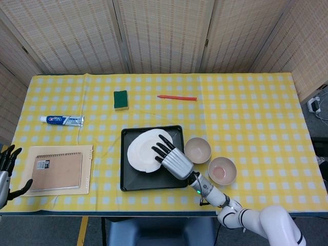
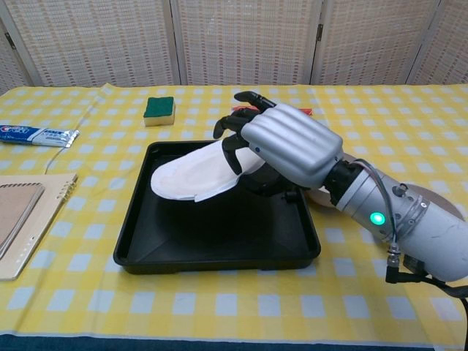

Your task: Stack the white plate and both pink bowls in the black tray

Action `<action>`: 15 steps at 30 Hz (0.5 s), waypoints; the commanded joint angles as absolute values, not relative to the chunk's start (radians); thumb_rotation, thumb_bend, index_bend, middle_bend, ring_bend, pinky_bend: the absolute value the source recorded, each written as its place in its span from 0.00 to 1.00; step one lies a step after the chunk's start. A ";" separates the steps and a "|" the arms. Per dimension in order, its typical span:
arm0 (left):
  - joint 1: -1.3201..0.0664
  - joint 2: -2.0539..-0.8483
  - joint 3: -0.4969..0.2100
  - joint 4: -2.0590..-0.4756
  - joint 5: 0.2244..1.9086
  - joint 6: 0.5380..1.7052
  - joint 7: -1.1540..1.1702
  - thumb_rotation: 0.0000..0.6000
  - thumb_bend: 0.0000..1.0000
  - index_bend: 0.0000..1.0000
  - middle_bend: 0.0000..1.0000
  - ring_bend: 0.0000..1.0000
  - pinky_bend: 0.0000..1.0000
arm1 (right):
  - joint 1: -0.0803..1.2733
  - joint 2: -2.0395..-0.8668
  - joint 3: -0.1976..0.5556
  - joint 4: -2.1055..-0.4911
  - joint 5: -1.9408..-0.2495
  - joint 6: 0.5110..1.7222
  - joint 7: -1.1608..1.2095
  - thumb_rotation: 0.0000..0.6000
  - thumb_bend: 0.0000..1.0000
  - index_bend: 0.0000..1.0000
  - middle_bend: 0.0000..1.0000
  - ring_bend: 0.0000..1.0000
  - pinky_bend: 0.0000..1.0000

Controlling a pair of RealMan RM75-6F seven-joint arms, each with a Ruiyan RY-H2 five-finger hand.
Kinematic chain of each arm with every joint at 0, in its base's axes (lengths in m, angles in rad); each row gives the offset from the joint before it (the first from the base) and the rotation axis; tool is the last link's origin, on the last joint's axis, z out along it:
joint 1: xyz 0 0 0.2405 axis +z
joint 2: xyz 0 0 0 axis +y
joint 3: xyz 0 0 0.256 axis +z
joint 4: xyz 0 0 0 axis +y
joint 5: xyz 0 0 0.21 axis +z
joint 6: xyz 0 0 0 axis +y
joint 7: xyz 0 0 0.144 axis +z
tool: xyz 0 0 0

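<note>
My right hand [image 1: 173,160] [image 2: 281,150] grips the white plate [image 1: 143,152] [image 2: 191,174] by its right edge and holds it tilted over the black tray [image 1: 151,179] [image 2: 212,241], its left rim low near the tray floor. Two pink bowls stand right of the tray: one [image 1: 198,149] close to its corner, the other [image 1: 222,170] nearer the front. In the chest view my arm hides most of both. My left hand [image 1: 6,171] shows at the far left edge, fingers apart, holding nothing.
A notebook [image 1: 59,170] [image 2: 14,212] on a folder lies front left. A toothpaste tube [image 1: 62,120] [image 2: 38,135], a green sponge [image 1: 121,99] [image 2: 159,110] and a red pen [image 1: 177,98] lie further back on the yellow checked cloth.
</note>
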State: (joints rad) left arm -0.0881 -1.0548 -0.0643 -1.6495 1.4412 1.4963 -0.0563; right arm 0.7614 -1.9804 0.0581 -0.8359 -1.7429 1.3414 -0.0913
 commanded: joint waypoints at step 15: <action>-0.081 -1.052 -0.067 -1.642 1.458 1.504 -0.091 1.00 0.32 0.00 0.00 0.00 0.00 | 0.791 -1.998 0.058 -0.852 -1.698 1.246 -0.035 1.00 0.55 0.39 0.15 0.15 0.05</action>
State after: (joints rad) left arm -0.0806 -1.0516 -0.0670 -1.6422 1.4583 1.5044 -0.0914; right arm 0.7906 -2.0085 0.0573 -0.8304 -1.7088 1.2600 -0.0405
